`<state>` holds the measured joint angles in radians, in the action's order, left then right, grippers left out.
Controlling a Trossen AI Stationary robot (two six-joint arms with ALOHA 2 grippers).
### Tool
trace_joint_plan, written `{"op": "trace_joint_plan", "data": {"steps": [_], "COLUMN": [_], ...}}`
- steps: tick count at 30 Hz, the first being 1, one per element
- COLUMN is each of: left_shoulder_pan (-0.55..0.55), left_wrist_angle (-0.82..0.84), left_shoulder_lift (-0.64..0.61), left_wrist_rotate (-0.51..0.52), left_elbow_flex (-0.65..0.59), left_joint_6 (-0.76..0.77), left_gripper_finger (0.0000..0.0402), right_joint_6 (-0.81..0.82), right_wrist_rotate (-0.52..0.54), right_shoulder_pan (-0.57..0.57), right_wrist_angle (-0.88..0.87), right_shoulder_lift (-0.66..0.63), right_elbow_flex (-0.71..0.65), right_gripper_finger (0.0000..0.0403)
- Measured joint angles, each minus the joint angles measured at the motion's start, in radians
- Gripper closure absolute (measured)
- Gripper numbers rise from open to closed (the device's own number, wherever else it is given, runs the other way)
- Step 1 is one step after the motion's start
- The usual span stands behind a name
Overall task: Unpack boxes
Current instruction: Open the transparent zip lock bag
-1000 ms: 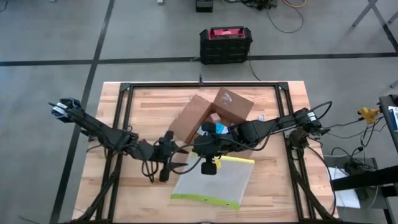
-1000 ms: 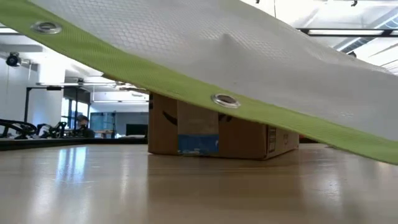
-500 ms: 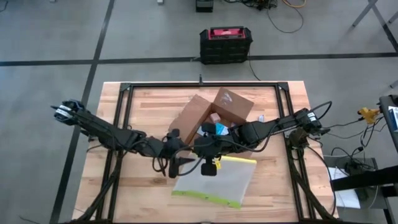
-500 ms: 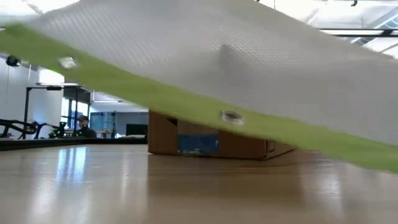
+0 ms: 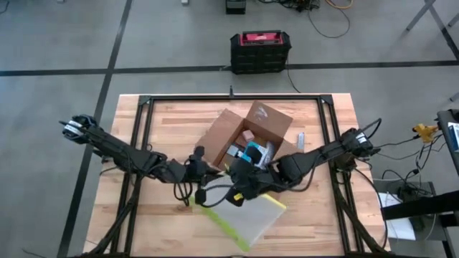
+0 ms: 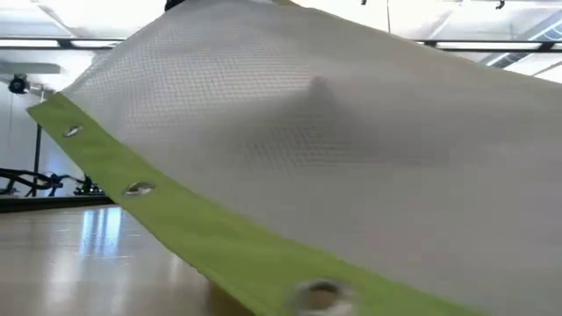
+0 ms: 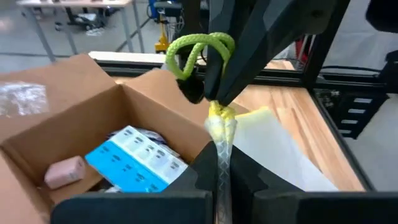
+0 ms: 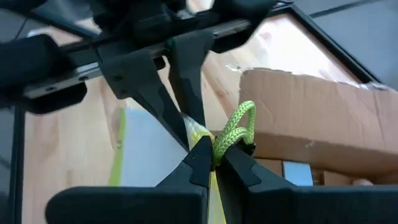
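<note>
Box: we see the brown cardboard box [image 5: 247, 132] open on the counter [image 5: 172, 122], just above the middle of the high view, its flaps spread to the upper right and lower left.
Box contents: we make out a blue and white packet [image 7: 138, 160] and a small pink block [image 7: 64, 172] lying inside, near the lower left of the left wrist view.
Pouch: we find the clear mesh pouch [image 5: 247, 218] with the yellow-green edge below the box in the high view, tilted, one corner lifted; in the low view it fills most of the frame, its green band with metal eyelets [image 6: 136, 188] running from the left edge to the bottom.
Loop: a yellow-green cord loop [image 8: 236, 130] sits at the pouch's gathered corner, at the middle of the right wrist view.
Left tool [image 7: 222, 174]: we see its fingers together, clamped on the pouch's bunched edge, just below the box in the high view.
Right tool [image 8: 211, 158]: we see it pinched on the same pouch corner right at the loop, meeting the left tool tip to tip.
Case: a black and red case [image 5: 259, 51] stands on the floor above the counter, top centre of the high view.
</note>
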<state>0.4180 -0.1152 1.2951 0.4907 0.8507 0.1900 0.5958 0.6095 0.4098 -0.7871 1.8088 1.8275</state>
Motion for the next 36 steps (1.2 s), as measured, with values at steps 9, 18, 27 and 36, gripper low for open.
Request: {"op": "trace_joint_plan", "data": {"steps": [9,18,27,36], "left_shoulder_pan": [0.019,0.022,0.029,-0.009], "left_wrist_angle": [0.016,0.032,0.107,0.297], "left_shoulder_lift": [-0.073,-0.099,-0.14,-0.237], "left_wrist_rotate": [0.034,-0.01,-0.108,-0.03], "left_elbow_flex": [0.0,0.0,0.017,0.039], "left_joint_6": [-0.076,-0.161,-0.283,-0.313], "left_gripper_finger": [0.0401,0.0401,0.04,0.0297], "right_joint_6": [0.249,0.177,-0.146,-0.363], "right_wrist_rotate": [0.117,0.154,0.056,-0.158], "right_shoulder_pan": [0.046,0.061,0.04,-0.021], "right_wrist_angle": [-0.057,0.029,0.193,0.316], "right_shoulder_lift": [0.0,0.001,0.002,0.001], "right_elbow_flex": [-0.034,-0.073,-0.069,-0.063], "right_gripper_finger": [0.0403,0.0402,0.0402,0.0402]}}
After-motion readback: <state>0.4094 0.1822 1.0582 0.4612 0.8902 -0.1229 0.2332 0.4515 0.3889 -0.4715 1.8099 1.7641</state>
